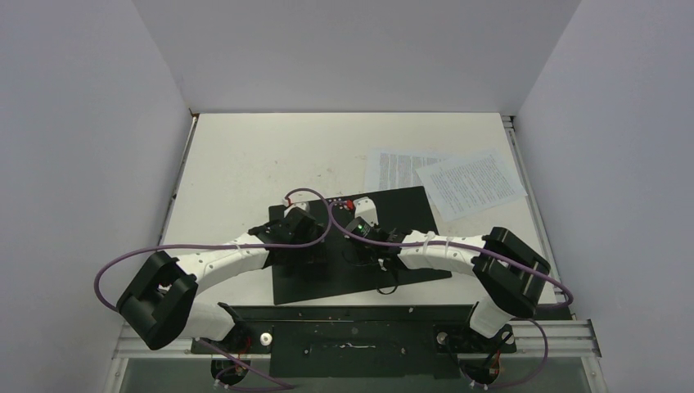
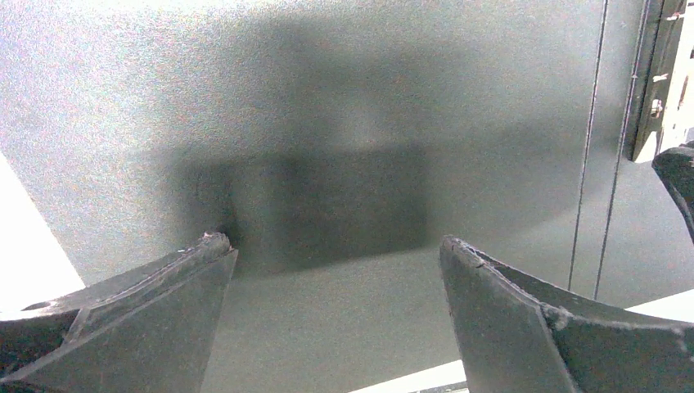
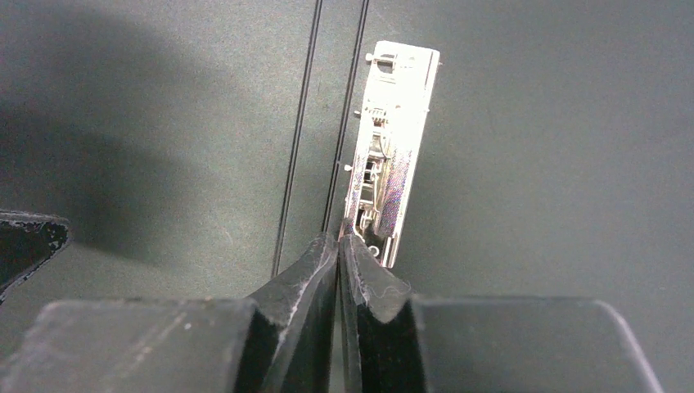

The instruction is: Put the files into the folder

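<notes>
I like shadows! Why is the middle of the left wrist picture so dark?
Left wrist view: the open left hand likely shadows the folder, and it looks grainy. Right wrist view: the metal clip glares bright.

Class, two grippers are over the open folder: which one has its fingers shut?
The right gripper: its fingers meet next to the metal clip, while the left gripper has its fingers wide apart.

Both arms, the left arm (image 1: 225, 260) and the right arm (image 1: 443, 252), wore white shells between bulky black joint housings (image 1: 157, 299). Thin purple cables (image 1: 164, 247) looped along each. A green light (image 1: 358, 223) glowed on one wrist. The fingers (image 2: 139, 319) were matte black, with scuffed, chipped edges.
</notes>
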Robot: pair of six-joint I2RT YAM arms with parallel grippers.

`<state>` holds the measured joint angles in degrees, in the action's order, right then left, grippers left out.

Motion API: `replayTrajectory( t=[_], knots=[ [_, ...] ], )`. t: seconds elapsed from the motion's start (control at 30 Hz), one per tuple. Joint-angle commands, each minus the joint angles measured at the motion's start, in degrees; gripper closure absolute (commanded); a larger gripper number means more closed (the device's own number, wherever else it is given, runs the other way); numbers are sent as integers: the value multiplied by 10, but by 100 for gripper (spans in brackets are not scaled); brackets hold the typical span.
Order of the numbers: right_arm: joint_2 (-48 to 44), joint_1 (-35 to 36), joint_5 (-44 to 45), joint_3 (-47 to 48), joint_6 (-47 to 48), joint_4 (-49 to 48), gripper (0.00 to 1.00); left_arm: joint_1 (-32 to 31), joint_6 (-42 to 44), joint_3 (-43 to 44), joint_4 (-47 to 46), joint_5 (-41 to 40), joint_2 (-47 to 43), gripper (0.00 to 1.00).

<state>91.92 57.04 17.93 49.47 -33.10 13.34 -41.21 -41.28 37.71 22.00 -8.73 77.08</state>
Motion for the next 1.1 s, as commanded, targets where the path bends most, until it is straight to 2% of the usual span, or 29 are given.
replayTrajectory(
  t=[0.0, 0.77, 1.07],
  knots=[
    [4, -3, 26, -5, -4, -11, 92, -4, -6, 1, -15, 7, 8, 3],
    [25, 0, 30, -54, -10, -2, 95, -10, -9, -4, -15, 4, 9, 3],
    [23, 1, 78, -65, -28, 39, 95, -11, -9, -6, -18, 3, 12, 3]
  ],
)
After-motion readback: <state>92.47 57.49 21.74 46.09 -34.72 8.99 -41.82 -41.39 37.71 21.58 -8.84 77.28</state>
